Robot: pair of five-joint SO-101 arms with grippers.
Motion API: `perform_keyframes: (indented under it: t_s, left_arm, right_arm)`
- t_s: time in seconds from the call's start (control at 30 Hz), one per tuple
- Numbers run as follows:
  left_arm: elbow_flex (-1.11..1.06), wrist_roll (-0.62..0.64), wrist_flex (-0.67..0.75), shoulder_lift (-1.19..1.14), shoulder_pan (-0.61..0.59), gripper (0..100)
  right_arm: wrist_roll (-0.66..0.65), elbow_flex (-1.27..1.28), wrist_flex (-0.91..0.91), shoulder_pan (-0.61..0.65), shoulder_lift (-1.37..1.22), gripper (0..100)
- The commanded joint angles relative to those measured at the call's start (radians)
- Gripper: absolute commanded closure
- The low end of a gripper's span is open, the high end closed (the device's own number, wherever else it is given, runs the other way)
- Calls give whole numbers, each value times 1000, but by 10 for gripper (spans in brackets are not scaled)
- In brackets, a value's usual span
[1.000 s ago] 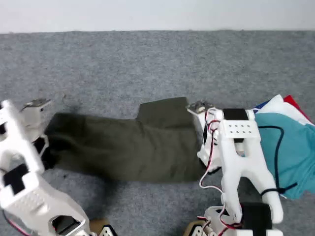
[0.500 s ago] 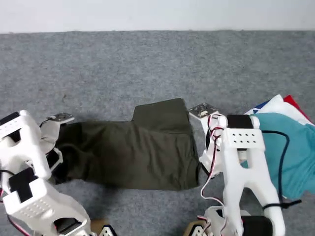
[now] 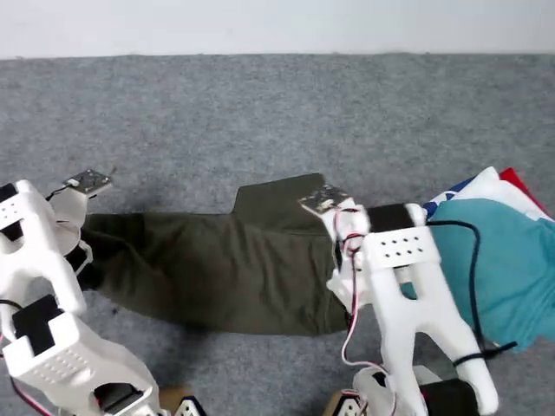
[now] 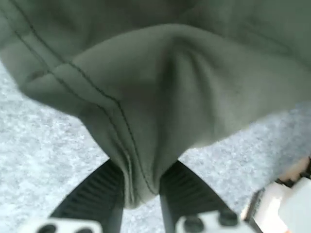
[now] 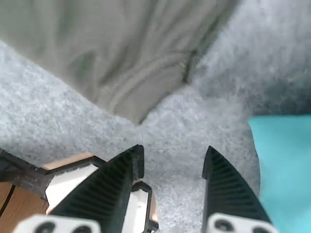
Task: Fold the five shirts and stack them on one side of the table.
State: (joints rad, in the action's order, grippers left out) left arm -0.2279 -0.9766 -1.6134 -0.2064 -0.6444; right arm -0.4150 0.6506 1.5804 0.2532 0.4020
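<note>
Claw of the left arm (image 4: 143, 167) is clamping tight on a bunched fold of the olive-green cotton shirt (image 3: 225, 269), at the shirt's left end near the table's front. Right claw (image 5: 175, 150) is hanging with its jaws apart, gripping nothing, just off the shirt's right hem above the grey carpet-like table (image 3: 260, 113). The shirt is lying as a long band across the middle with one flap sticking out on its far side, so I'm judging this fold as partway. Teal shirt (image 3: 512, 260) is sitting on a heap at the right edge, with white-and-red cloth (image 3: 499, 184) poking out behind; can't tell if it is folded. I'm judging most of the five as yet to fold. Bare table is stretching beyond the shirt to the white wall (image 3: 277, 26), giving room; the right side is looking crowded.
</note>
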Motion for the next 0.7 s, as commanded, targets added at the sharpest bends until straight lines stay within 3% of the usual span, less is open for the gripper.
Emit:
perform_keyframes:
  t_s: [0.0, 0.17, 0.47, 0.67]
  left_arm:
    - [39, -35, -41, 12, -8, 985]
    - [41, -115, -58, 14, -46, 957]
    - [153, -117, -60, 5, -77, 652]
    - [177, -117, -55, 6, -80, 638]
  right_arm:
    - [43, -5, -41, 31, 28, 776]
    - [101, -5, -113, 31, 15, 757]
    - [160, -12, -200, 44, -157, 757]
    - [161, -12, -202, 50, -168, 758]
